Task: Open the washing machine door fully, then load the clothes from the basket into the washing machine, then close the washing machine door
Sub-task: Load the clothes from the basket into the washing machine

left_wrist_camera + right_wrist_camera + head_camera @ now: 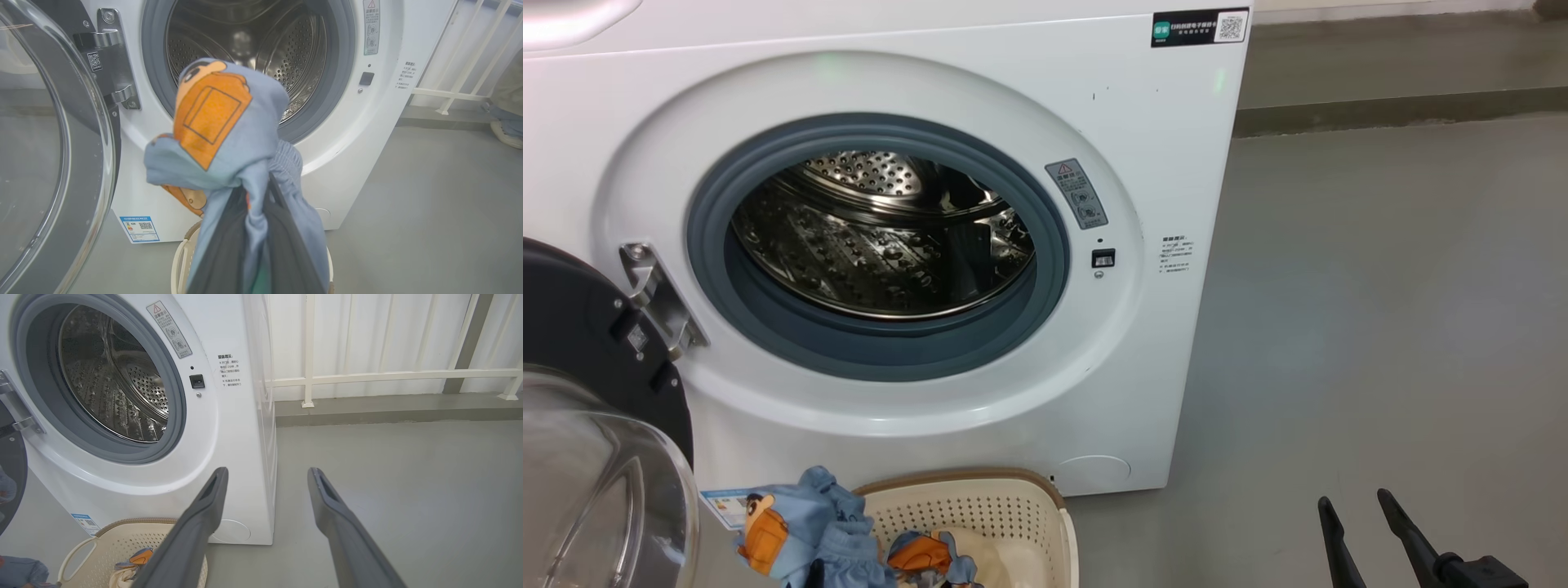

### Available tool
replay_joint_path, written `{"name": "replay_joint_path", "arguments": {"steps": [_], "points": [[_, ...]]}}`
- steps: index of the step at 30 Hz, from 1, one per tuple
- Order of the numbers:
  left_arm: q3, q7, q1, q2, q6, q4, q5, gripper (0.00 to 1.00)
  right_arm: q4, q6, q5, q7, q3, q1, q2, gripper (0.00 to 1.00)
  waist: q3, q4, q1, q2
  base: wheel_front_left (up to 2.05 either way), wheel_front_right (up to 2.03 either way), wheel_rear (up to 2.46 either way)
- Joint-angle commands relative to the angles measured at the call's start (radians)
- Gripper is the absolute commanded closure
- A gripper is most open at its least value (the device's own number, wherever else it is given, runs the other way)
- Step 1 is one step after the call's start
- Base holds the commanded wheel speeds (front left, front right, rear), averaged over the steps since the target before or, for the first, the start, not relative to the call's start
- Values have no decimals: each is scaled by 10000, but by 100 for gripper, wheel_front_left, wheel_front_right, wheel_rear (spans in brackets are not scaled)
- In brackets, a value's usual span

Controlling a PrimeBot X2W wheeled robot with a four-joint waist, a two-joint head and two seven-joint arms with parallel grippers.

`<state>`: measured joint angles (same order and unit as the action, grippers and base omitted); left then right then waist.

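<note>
A grey floor (1380, 327) is seen spreading toward 3 o'clock. At 12 o'clock a white railing (388, 375) is set on a raised kerb (388, 410). A person's shoe (506, 136) is glimpsed at 3 o'clock.

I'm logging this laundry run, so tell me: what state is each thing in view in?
glossy black round washing machine door: swung open.
big white front-loading washing machine: open, steel drum looks empty.
light-blue bear-print garment: lifted, bunched, hanging.
left gripper: shut on that garment.
right gripper: open, empty.
cream perforated plastic basket: upright, some clothes inside.
</note>
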<state>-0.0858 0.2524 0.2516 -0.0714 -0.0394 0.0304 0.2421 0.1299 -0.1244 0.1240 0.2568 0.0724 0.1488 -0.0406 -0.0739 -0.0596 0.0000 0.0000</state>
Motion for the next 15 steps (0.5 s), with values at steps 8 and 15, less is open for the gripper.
{"name": "replay_joint_path", "arguments": {"steps": [8, 15], "points": [[325, 93, -291, 16, 48, -344, -54, 100, -282, -63, -60, 49, -293, -129, -100, 0, 77, -24, 0, 0, 0, 0, 0], [286, 93, -396, 44, 46, -386, -74, 100, -304, -63, -22, 49, -342, -176, -99, 0, 211, -70, 0, 0, 0, 0, 0]]}}
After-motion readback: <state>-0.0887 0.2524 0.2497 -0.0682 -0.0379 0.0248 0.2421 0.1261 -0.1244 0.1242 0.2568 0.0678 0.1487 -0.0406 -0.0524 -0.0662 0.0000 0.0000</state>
